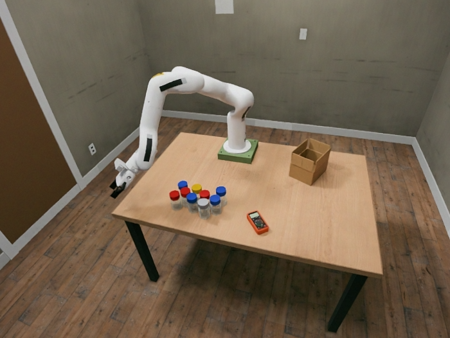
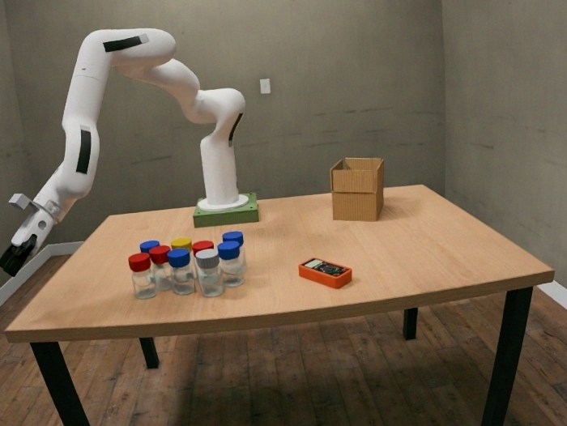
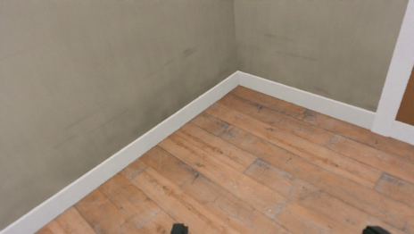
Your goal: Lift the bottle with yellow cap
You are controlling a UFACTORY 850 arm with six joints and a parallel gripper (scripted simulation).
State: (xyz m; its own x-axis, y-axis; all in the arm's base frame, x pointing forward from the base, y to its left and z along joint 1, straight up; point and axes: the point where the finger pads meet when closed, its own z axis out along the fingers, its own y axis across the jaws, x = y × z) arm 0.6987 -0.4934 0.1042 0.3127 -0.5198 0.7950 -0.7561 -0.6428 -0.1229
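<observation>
The bottle with the yellow cap (image 1: 197,189) stands upright at the back of a tight cluster of clear bottles near the table's front left; it also shows in the exterior view (image 2: 181,244). Around it stand bottles with red caps (image 1: 175,198), blue caps (image 1: 191,201) and one grey cap (image 1: 203,207), all upright. My gripper (image 1: 117,189) hangs beyond the table's left edge, pointing down and away from the table, open and empty; it also shows in the exterior view (image 2: 13,258). The wrist view shows only floor, wall and two fingertips far apart.
An orange multimeter (image 1: 257,222) lies right of the bottles. An open cardboard box (image 1: 309,160) stands at the back right. The arm's green base (image 1: 238,150) is at the table's back middle. A wall and a door frame are close on the left.
</observation>
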